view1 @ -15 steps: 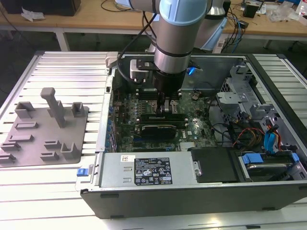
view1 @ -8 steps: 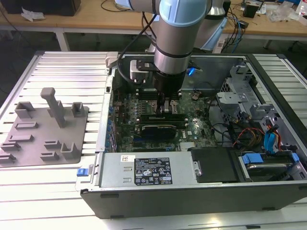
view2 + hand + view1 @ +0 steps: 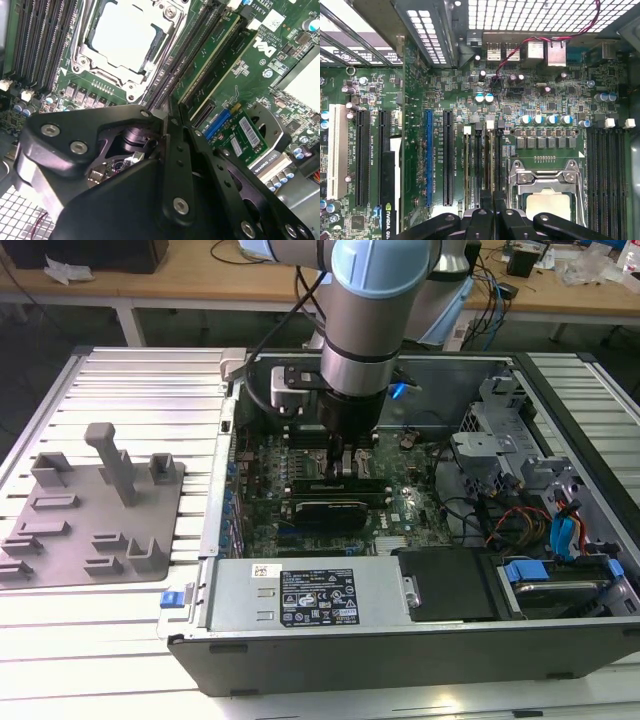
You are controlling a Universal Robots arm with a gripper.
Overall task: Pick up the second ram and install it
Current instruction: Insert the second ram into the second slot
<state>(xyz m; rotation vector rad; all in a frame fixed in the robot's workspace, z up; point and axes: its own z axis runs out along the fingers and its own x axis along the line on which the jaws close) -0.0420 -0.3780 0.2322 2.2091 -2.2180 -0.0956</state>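
Hovering low over the mobo (image 3: 400, 505), our gripper (image 3: 170, 125) sits w/ fingers pinched together on the ram (image 3: 207, 60) seated in its slot beside the CPU socket (image 3: 125, 37).

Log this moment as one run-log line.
gripper: low over motherboard memory slots | ram stick: seated beside processor socket | fingers: unclear

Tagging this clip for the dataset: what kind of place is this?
Probably a robotics lab or workshop bench. An open computer case lies on a slatted metal table, a grey parts fixture sits beside it, and wooden benches with cables stand behind.
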